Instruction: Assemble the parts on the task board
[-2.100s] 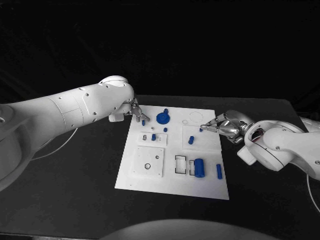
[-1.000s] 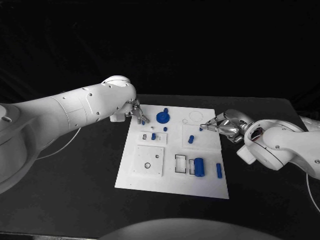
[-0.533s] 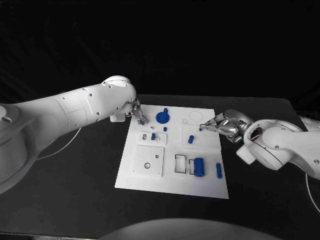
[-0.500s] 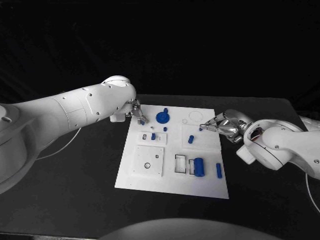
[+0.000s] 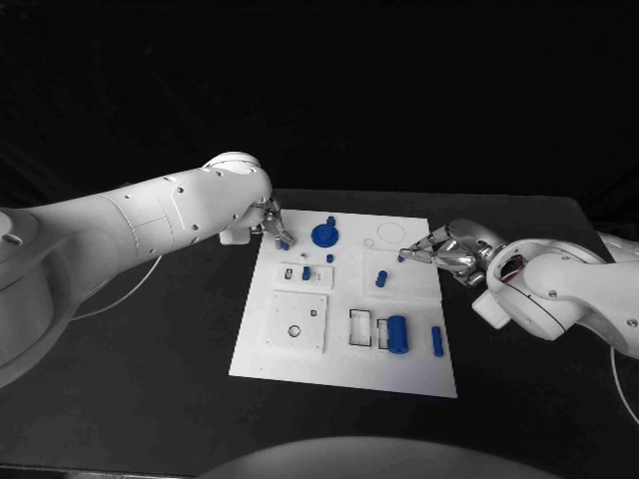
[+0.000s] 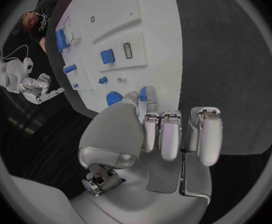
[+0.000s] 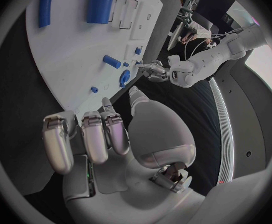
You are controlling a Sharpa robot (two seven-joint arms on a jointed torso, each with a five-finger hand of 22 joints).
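White task board (image 5: 351, 344) on black desk (image 5: 147, 399), small blue part (image 6: 143, 92) pinched by left hand (image 5: 273, 228) fingers at its far corner, right hand (image 5: 446, 249) fingers curled empty beside its far edge

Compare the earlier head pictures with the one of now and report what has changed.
Almost nothing has changed. The left hand stays at the far left edge of the white task board, its fingers pinching a small blue part; the arm has only crept slightly. The right hand stays at the board's right edge, beside a small blue peg. The blue round knob and large blue cylinder have not moved.
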